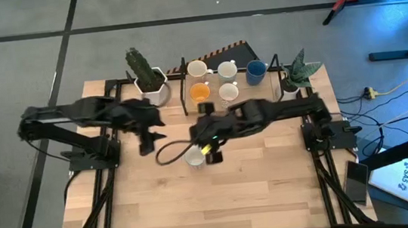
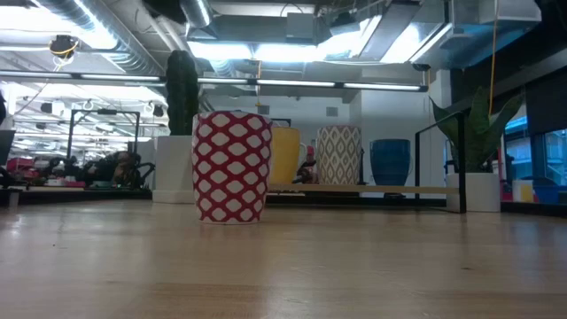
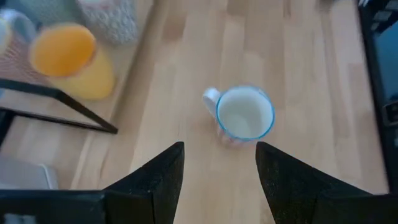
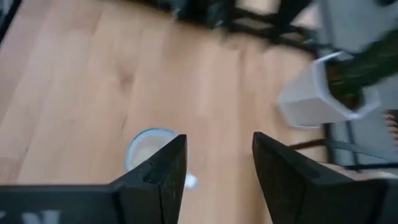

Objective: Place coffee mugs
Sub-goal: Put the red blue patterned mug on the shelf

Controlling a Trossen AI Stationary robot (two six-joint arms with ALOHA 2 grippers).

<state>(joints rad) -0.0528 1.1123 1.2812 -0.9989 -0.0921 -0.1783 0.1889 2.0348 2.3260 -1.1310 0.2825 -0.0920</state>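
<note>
My left gripper (image 3: 219, 163) hangs with fingers spread, and the loose mug (image 3: 244, 114) stands upright on the table (image 1: 273, 190) just ahead of them, untouched. I'd judge it rigid, glazed, slippery and breakable; pinch the rim wall opposite the handle. My right gripper (image 4: 216, 163), also spread, has it just beside one finger.

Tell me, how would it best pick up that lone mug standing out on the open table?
Probably by the rim, from above. The mug stands upright with its mouth open, and its handle is small, so one finger inside and one outside the wall, away from the handle, seems easiest. The left gripper already hangs high to the left of it with fingers spread; the right gripper is near too.
</note>
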